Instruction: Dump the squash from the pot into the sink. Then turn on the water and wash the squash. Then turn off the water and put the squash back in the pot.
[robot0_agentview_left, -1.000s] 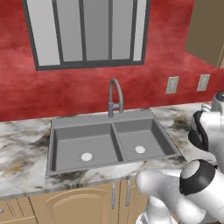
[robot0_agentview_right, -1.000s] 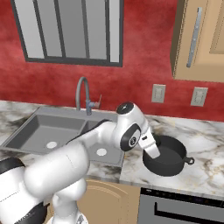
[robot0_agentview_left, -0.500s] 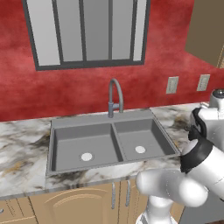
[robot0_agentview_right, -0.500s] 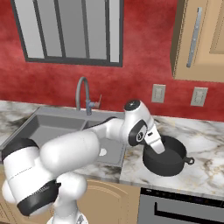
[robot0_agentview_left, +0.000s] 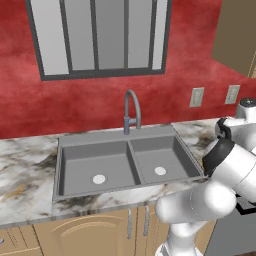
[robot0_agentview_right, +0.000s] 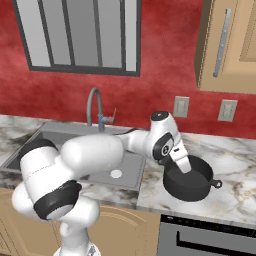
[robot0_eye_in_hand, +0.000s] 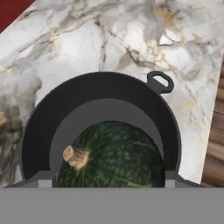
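Pot: a round, wide, shallow black metal pot (robot0_agentview_right: 189, 179) stands on the marbled white-and-grey desk (robot0_agentview_right: 235, 200), just beside the right edge of the sink and near the desk's front edge. A small loop handle (robot0_eye_in_hand: 160, 82) sticks out from its rim; in the right base view a handle shows at the side away from the sink (robot0_agentview_right: 217, 183).

Squash: a round dark green squash with a tan stub of stem (robot0_eye_in_hand: 111, 156) shows between the tool's fingers, at the pot.

Sink: a grey double-basin rectangular sink (robot0_agentview_left: 125, 162) with a white round drain in each basin and a grey gooseneck faucet (robot0_agentview_left: 131, 110) at its back edge. No water runs.

Tool: the two-finger tool (robot0_agentview_right: 182, 163) hangs over the pot at the rim nearest the sink, angled down into it. Whether its jaws are closed on the squash I cannot tell.

Step in hand: not clear, since I cannot tell whether the squash is held or is resting in the pot.

Handling: the pot looks stiff and probably heavy when the squash is inside; its thin rim or a loop handle is likely the best hold. The squash is hard, smooth and round, so it should roll freely if the pot tips, and may slip from a pinch, worse once wet.

Risk: a one-sided rim grip could let the pot twist.
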